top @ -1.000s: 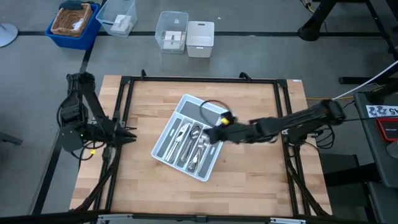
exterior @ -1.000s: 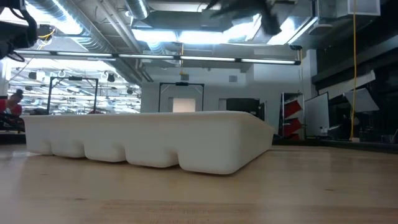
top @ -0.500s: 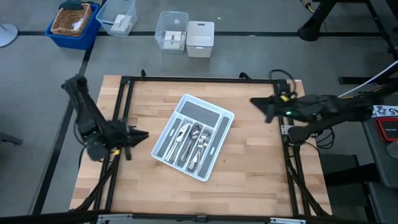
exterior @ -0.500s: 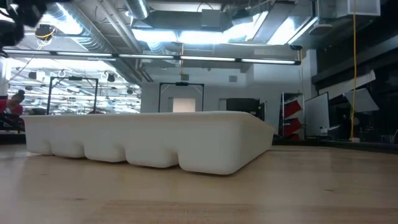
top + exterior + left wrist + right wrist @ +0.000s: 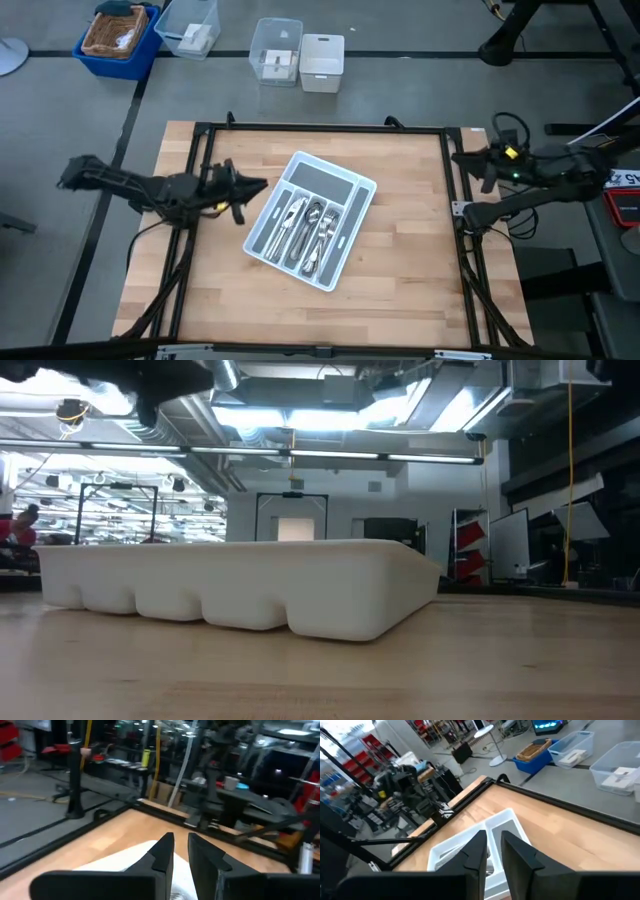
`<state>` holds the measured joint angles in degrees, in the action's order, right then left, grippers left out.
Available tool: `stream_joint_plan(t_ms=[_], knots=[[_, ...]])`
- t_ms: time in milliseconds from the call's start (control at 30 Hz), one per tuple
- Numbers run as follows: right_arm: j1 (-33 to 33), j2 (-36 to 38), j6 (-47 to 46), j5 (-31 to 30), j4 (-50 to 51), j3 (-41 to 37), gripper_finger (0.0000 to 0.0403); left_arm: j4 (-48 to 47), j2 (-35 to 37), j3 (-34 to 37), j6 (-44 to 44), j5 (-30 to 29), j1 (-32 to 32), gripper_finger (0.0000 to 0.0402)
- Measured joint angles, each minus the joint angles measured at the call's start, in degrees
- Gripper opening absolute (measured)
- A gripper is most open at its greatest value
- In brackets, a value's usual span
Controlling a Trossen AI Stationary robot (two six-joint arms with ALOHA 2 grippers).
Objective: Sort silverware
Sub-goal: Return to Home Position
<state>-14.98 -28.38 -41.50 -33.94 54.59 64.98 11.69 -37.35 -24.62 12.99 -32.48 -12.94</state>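
Note:
The silverware (image 5: 307, 226), shiny forks, spoons and knives, lies in the compartments of the light grey tray (image 5: 347, 181), which sits askew at the table's middle and fills the low view (image 5: 230, 585). My left gripper (image 5: 262, 186) hovers level just left of the tray's far end, open by a narrow gap with nothing in it (image 5: 181, 842). The tray shows below its fingers (image 5: 120, 861). My right gripper (image 5: 462, 160) is drawn back to the table's right edge, pointing toward the tray (image 5: 470, 845), also narrowly open (image 5: 493, 840) and holding nothing.
A black frame rail (image 5: 320, 128) runs round the table. Beyond the far edge stand a blue bin with a basket (image 5: 118, 35), clear bins (image 5: 190, 25) (image 5: 277, 50) and a white box (image 5: 322, 62). Bare wood lies near and right of the tray.
My right gripper has pulled back from above the tray to the table's right edge, rising and rolling as it went. My left gripper has swung from the left edge toward the tray's far end and sunk a little. The tray and silverware have stayed put.

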Motion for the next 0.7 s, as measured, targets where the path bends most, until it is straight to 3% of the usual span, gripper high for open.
stream_joint_plan(t_ms=[133, 300, 600, 700], knots=[[0.0, 7.5, 0.0, 0.9, -3.0, -7.1, 0.006, -6.2, 2.6, 0.0, 1.7, 2.8, 5.6, 0.0046], [0.0, 14.4, 0.5, 5.1, -12.0, -19.6, 0.006, -17.2, 7.5, 0.0, 1.9, 3.2, 6.6, 0.0046], [0.0, 24.8, 6.1, 11.0, -24.8, -33.6, 0.006, -33.8, 23.0, 0.3, 3.0, 1.9, 6.6, 0.0046], [0.0, 28.3, 7.9, 11.0, -25.1, -36.0, 0.006, -34.3, 29.8, 3.0, 3.3, 0.4, 6.6, 0.0046]])
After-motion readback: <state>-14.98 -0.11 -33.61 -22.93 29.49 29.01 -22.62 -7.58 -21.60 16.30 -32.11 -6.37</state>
